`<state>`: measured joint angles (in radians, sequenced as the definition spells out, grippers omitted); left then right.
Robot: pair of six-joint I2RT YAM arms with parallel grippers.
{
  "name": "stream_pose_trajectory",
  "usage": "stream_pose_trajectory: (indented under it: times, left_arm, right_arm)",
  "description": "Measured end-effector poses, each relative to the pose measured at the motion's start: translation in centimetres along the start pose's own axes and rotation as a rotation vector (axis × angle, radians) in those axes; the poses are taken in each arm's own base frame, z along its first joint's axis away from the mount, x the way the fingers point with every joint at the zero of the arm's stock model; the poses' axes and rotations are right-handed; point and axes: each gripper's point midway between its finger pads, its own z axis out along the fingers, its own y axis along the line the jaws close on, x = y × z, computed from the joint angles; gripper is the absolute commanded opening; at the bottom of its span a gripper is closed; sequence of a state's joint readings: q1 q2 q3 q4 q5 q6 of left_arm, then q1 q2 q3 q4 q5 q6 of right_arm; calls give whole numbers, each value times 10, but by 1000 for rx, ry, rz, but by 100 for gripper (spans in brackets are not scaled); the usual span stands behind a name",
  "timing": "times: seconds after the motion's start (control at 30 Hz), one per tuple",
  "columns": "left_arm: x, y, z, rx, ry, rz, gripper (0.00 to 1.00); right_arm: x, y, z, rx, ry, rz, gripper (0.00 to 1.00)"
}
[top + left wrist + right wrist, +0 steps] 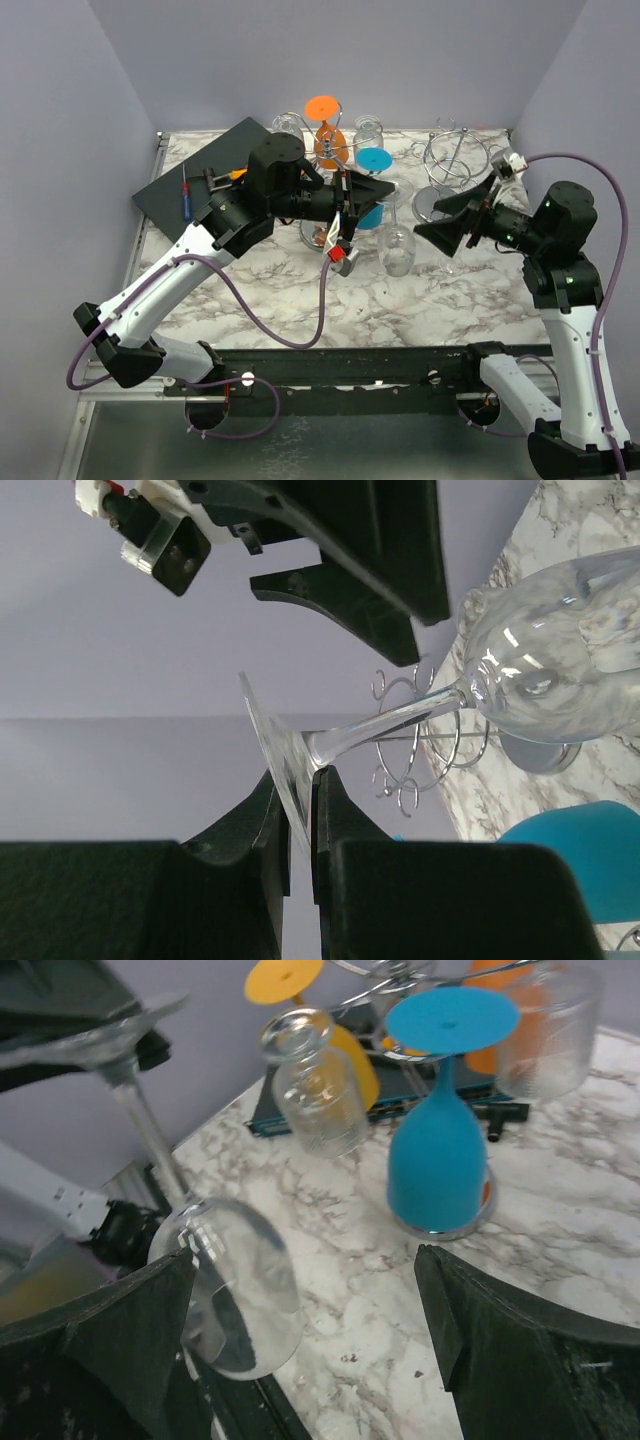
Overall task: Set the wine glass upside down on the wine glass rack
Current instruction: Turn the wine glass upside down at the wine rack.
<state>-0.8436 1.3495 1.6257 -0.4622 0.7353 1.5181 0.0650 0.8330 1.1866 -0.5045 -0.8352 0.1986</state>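
Observation:
A clear wine glass (397,250) hangs upside down over the middle of the marble table, bowl lowest. My left gripper (385,190) is shut on the edge of its flat foot. In the left wrist view the foot is pinched between the two fingers of the left gripper (300,790), and the stem slopes away to the bowl (560,660). My right gripper (428,218) stands open just right of the glass. In its own view the right gripper (305,1260) has the bowl (240,1290) beside its left finger, not gripped. An empty wire rack (455,155) stands at the back right.
A second rack (340,150) at the back centre carries a blue glass (438,1150), an orange glass (322,107) and clear tumblers (315,1090), all upside down. A black board (210,165) with a blue screwdriver (185,195) lies at the back left.

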Motion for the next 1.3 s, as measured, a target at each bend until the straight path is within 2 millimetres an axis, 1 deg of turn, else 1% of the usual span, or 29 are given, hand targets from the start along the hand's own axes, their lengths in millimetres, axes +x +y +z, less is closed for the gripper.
stream_pose_trajectory:
  times: [0.1,0.2,0.3,0.37,0.47,0.57,0.67,0.9,1.3]
  left_arm:
    - [-3,-1,3,4,-9,34,0]
    - [-5,2,5,-1,-14,66,0]
    - [-6,3,6,-1,-14,93,0]
    - [-7,3,7,0,-13,105,0]
    - [-8,2,11,5,-16,116,0]
    - [-10,-1,16,13,-25,119,0]
    - [-11,-4,20,20,-26,121,0]
    - [-7,-4,22,23,-2,128,0]
    - [4,-15,37,44,-2,113,0]
  right_arm:
    - [21,18,-4,-116,13,-16,100]
    - [38,33,-8,-210,15,-38,100]
    - [48,44,-13,-285,9,-71,99]
    - [54,46,-14,-317,5,-95,100]
    - [67,42,-11,-332,5,-108,100]
    - [80,31,-5,-311,7,-101,99]
    - [85,20,1,-291,-5,-100,100]
    - [85,14,11,-326,-43,-114,100]
    - [92,8,25,-386,-16,-97,99]
